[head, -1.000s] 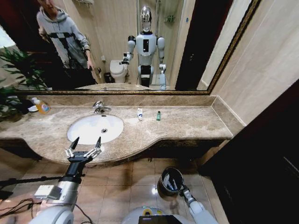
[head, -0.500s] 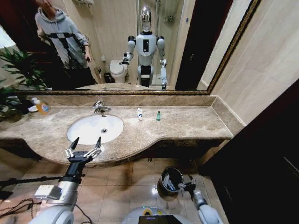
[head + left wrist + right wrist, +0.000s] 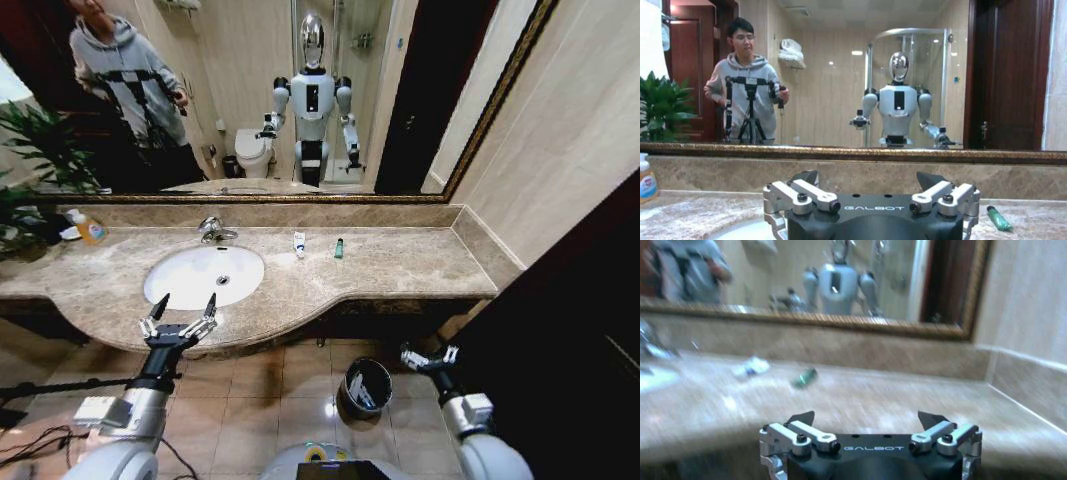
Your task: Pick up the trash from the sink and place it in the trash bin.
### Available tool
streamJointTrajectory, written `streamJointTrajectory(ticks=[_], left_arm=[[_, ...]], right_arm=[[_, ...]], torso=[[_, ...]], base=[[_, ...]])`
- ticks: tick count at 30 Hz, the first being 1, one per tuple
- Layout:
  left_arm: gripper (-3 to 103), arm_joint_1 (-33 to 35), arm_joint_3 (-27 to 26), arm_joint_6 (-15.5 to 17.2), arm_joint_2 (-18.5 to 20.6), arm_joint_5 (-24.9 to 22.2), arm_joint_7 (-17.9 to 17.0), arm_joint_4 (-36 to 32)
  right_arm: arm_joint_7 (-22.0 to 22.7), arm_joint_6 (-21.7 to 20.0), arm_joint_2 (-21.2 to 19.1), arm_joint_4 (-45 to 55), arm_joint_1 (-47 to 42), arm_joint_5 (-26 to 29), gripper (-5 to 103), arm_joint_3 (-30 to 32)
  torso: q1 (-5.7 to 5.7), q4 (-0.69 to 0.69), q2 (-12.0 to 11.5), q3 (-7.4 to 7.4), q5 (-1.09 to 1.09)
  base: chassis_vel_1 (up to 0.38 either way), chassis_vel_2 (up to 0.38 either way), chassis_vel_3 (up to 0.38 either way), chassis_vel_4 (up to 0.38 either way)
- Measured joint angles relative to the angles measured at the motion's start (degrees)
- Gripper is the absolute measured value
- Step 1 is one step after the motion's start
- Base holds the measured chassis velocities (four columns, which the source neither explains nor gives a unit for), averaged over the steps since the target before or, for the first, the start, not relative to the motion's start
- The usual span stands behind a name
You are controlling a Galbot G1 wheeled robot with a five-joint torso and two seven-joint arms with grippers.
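The white oval sink (image 3: 190, 270) sits in the marble counter, and I see nothing lying in its basin. On the counter to the right of it lie a white-and-blue tube (image 3: 299, 243) (image 3: 752, 367) and a tiny green tube (image 3: 339, 248) (image 3: 998, 219) (image 3: 804, 377). The dark trash bin (image 3: 364, 388) stands on the floor under the counter with white trash inside. My right gripper (image 3: 430, 358) (image 3: 867, 419) is open and empty, just right of the bin and above its rim. My left gripper (image 3: 180, 310) (image 3: 868, 179) hangs open at the counter's front edge, before the sink.
A chrome faucet (image 3: 213, 230) stands behind the basin. An orange-yellow bottle (image 3: 90, 230) and a plant (image 3: 35, 150) are at the counter's far left. A wall mirror runs behind; a dark door panel (image 3: 580, 330) stands at the right.
My right gripper has lifted away from the trash bin's rim, up and to the right. The left arm has held still.
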Motion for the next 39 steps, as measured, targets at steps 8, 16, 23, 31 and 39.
streamJointTrajectory(ticks=[8, 16, 23, 31, 39], left_arm=[[100, 0.0, 0.0, 0.0, 0.0, 0.0, 0.0, 0.0], [100, 0.0, 0.0, 0.0, 0.0, 0.0, 0.0, 0.0], [100, 0.0, -0.01, 0.0, 0.0, 0.0, -0.01, 0.0], [100, 0.0, 0.0, 0.0, 0.01, 0.0, 0.01, 0.0], [100, 0.0, 0.0, 0.0, 0.0, 0.0, 0.0, 0.0]], right_arm=[[-0.58, -6.34, -5.42, 5.11, 7.46, 3.96, 100, -5.31], [-2.28, -10.33, -14.14, -3.29, 24.16, 10.7, 100, -15.24], [-2.25, -11.12, -14.45, -12.58, 40.42, 10.47, 100, -29.61], [-1.41, -12.73, -10.03, -24.68, 55.5, 8.84, 100, -43.42], [0.74, -11.79, -2.96, -36.97, 65.97, 8.32, 100, -50.73]], torso=[[0.01, 0.0, 0.0, 0.0, 0.0], [0.01, -0.01, -0.01, 0.01, 0.0], [0.01, 0.01, -0.01, 0.01, -0.01], [0.01, 0.0, -0.02, 0.01, -0.02], [0.0, 0.0, -0.02, 0.01, -0.02]], base=[[0.0, 0.0, 0.0, 0.0], [0.0, 0.0, 0.0, 0.0], [0.0, 0.0, 0.0, 0.0], [0.0, 0.0, 0.0, 0.0], [0.0, 0.0, 0.0, 0.0]])
